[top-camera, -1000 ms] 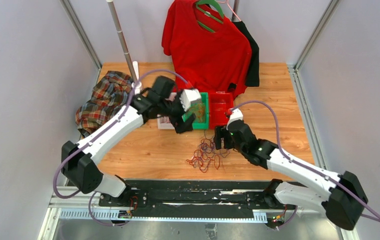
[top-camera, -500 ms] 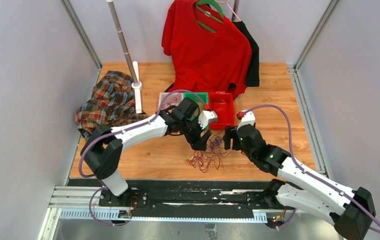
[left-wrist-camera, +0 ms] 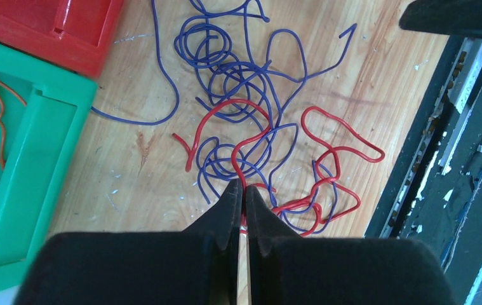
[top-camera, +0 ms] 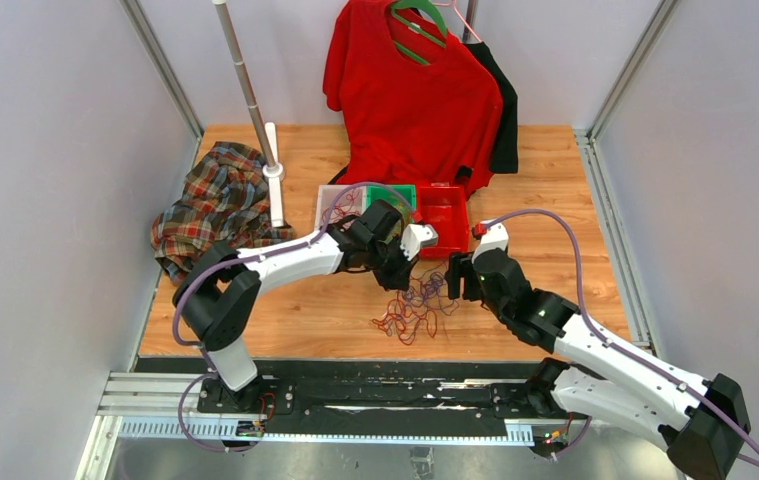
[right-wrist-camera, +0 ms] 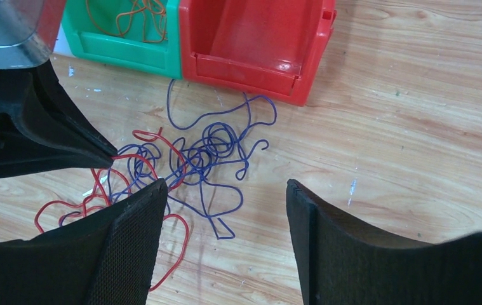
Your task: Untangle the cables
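Left hand (left-wrist-camera: 242,188) has now closed on the cables (left-wrist-camera: 260,130).

Top view high overhead; wrist views close, looking down, share cables (left-wrist-camera: 251,136)

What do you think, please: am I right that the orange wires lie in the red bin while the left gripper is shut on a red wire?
Not quite: the orange wires lie in the green bin, not the red bin, as the right wrist view shows. The left gripper is indeed shut on a red wire.
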Controlling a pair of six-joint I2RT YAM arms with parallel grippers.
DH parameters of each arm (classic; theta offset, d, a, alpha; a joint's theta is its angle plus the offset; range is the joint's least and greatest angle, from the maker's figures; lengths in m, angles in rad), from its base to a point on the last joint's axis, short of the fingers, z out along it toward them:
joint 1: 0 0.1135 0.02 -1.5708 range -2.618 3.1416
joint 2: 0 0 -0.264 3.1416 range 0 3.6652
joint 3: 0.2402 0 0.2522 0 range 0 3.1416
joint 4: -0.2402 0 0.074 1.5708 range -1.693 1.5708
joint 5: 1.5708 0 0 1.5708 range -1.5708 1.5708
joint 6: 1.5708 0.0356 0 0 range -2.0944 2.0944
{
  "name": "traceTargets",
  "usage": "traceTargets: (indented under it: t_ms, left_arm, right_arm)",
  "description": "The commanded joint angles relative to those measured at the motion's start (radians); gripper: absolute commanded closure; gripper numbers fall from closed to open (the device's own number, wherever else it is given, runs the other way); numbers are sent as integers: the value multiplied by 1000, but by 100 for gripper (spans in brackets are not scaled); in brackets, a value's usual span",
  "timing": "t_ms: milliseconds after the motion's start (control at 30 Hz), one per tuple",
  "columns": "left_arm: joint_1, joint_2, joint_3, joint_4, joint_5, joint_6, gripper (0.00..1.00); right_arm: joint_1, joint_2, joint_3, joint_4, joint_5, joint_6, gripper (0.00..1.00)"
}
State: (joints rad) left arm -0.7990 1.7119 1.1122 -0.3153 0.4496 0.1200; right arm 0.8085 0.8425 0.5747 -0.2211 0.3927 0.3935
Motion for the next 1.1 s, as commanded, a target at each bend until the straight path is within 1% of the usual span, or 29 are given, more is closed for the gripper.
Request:
traceTargets:
  t_ms: [0,100,200,333,433,567,800,1000,1067]
  left_arm:
    - [-6,-60,5,-22,15,30,98]
    - [-6,-117,6,-67,12,59,99]
    - [-6,-181,34,-143,29,91,99]
    - [-5,-263,122,-302,87,164,99]
    - [-5,-297,197,-427,122,203,99]
    - [-5,-328,263,-534,153,222,99]
    - [-5,-381,357,-617,155,248,99]
    - [-5,-382,465,-686,196,263,99]
    - [-5,-387,496,-701,211,267,99]
  right_arm:
    - [-9,-10,-25,60,-39,-40,30]
    - [-8,-15,-32,98,-77,-65,29]
    - [-9,-23,-43,172,-184,-129,26]
    - [-8,-29,-41,272,-369,-198,21]
    - [-6,-53,-40,357,-484,-213,21]
    - [3,-65,-41,464,-570,-211,20]
    - [49,15,22,511,-595,-244,20]
    - [105,103,49,588,-542,-263,20]
    - [130,128,61,611,-497,-274,20]
